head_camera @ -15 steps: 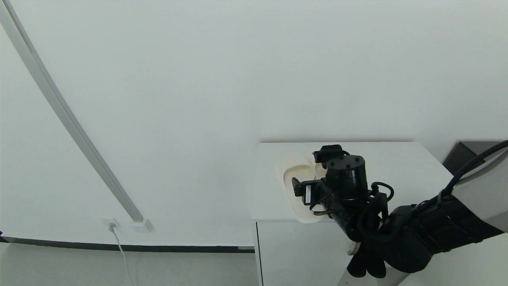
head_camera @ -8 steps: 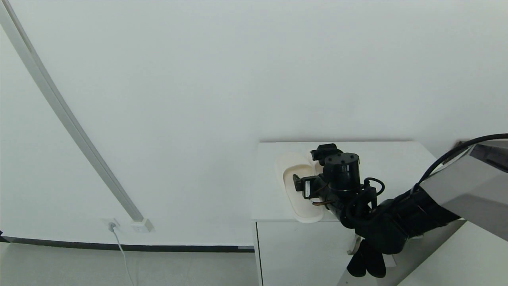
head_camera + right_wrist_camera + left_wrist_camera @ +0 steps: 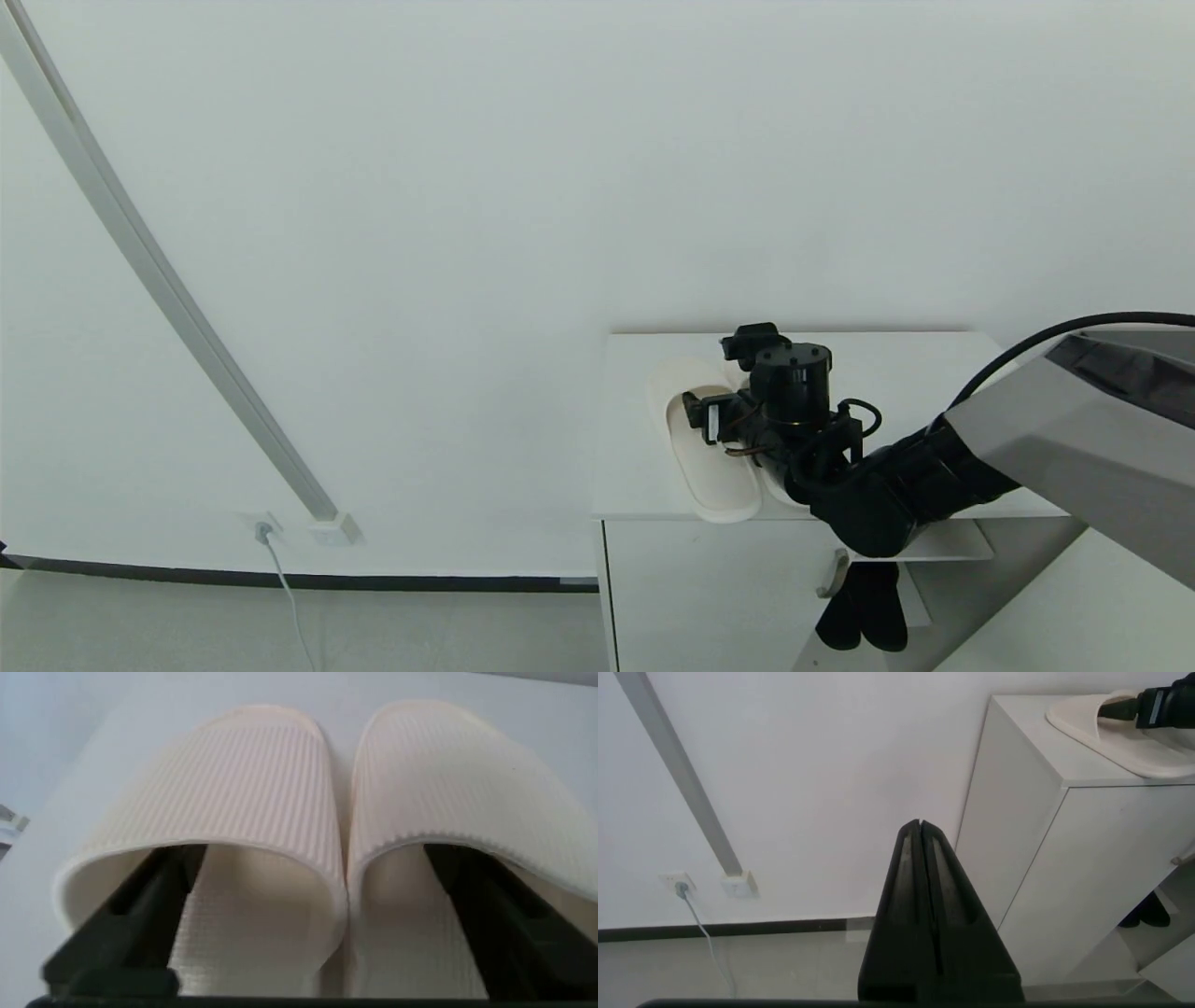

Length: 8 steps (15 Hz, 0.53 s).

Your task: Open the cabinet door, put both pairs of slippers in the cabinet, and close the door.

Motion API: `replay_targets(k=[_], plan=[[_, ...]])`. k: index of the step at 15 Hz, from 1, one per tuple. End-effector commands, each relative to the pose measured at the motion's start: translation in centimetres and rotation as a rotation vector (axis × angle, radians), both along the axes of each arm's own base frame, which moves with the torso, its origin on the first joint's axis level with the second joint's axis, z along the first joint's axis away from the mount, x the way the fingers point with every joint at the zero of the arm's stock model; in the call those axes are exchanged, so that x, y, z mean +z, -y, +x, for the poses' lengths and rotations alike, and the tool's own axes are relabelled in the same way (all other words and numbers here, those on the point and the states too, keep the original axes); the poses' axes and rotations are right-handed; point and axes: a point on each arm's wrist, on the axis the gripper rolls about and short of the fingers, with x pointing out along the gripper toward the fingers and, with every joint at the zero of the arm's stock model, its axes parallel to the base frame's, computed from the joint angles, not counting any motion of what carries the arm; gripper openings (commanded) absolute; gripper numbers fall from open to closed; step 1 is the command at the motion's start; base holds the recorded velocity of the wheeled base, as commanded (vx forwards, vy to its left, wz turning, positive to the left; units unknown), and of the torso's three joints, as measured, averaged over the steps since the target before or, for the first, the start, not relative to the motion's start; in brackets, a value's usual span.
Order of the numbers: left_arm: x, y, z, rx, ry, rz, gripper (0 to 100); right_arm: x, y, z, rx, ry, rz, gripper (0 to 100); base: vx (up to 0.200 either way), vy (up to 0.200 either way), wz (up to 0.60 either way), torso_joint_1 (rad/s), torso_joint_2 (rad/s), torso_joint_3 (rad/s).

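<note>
A pair of cream slippers (image 3: 702,448) lies on top of the white cabinet (image 3: 924,373), heels over its front edge. In the right wrist view the two slippers (image 3: 280,812) lie side by side. My right gripper (image 3: 341,891) is open, with one finger (image 3: 121,929) inside each slipper's strap opening. The right arm (image 3: 794,401) covers the second slipper from above. A black pair of slippers (image 3: 861,611) sits low inside the cabinet, past the open right door. My left gripper (image 3: 920,868) is shut on nothing, left of the cabinet (image 3: 1046,859).
The cabinet's left door (image 3: 700,597) is closed, with a handle (image 3: 828,574) at its edge. An inner shelf (image 3: 943,551) shows above the black pair. On the wall are a slanted rail (image 3: 168,280) and a socket with a cable (image 3: 264,534). Open floor lies left of the cabinet.
My right arm has moved farther over the cabinet top toward the wall, bringing the gripper into the cream slippers. The slippers and the left arm have stayed put.
</note>
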Motion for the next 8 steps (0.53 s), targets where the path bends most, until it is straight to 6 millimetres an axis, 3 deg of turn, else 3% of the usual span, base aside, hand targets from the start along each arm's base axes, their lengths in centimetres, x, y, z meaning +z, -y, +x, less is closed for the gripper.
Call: replay_targets(k=[1,8], plan=[[0.01,0.0,0.01,0.0,0.0,0.0,0,-0.59,-0.19,0.22,0.0,-0.009,-0.006,0,0.0,0.0,0.0,0.0,0.0,0.0],[0.01,0.0,0.01,-0.001,0.0,0.0,0,-0.18,-0.16,0.18,0.001,0.0,-0.001,0,0.0,0.0,0.0,0.0,0.0,0.0]])
